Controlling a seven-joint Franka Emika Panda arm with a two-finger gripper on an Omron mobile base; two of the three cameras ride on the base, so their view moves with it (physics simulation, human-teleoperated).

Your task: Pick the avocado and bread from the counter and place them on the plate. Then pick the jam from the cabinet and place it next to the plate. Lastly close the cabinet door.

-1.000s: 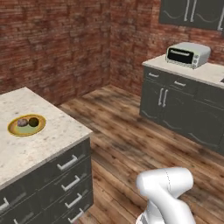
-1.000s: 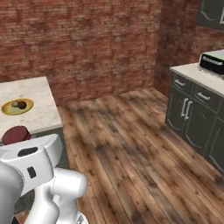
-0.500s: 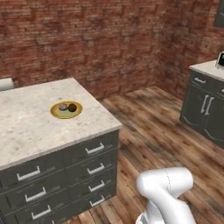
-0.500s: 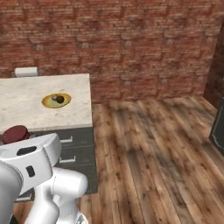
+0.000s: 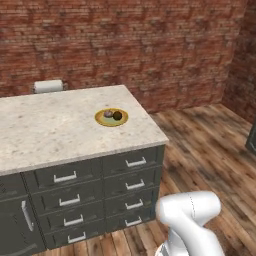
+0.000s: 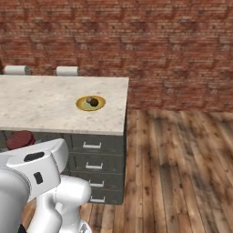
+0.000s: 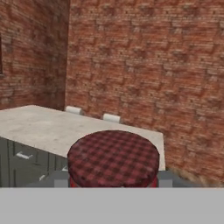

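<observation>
My gripper (image 7: 113,178) is shut on the jam (image 7: 113,158), a red jar with a checked lid that sits close in front of the hand view. The jam (image 6: 19,139) also peeks out red above my arm at the lower left of the right base view. On the beige counter (image 5: 50,130) lies the yellow plate (image 5: 111,117) near the right end. It carries the grey-brown bread (image 5: 107,114) and the dark avocado (image 5: 117,115) side by side. From the right, the plate (image 6: 90,103) shows the avocado (image 6: 93,101) on it. The cabinet and its door are out of view.
White seat backs stand behind the counter's back edge in front of the brick wall. Dark drawers with silver handles (image 5: 135,162) face me. Wooden floor (image 6: 182,159) stretches out to the right of the counter.
The whole picture has swung: the base has moved, bringing the counter with the plate from the left edge to the middle. The jam stays in my shut gripper.
</observation>
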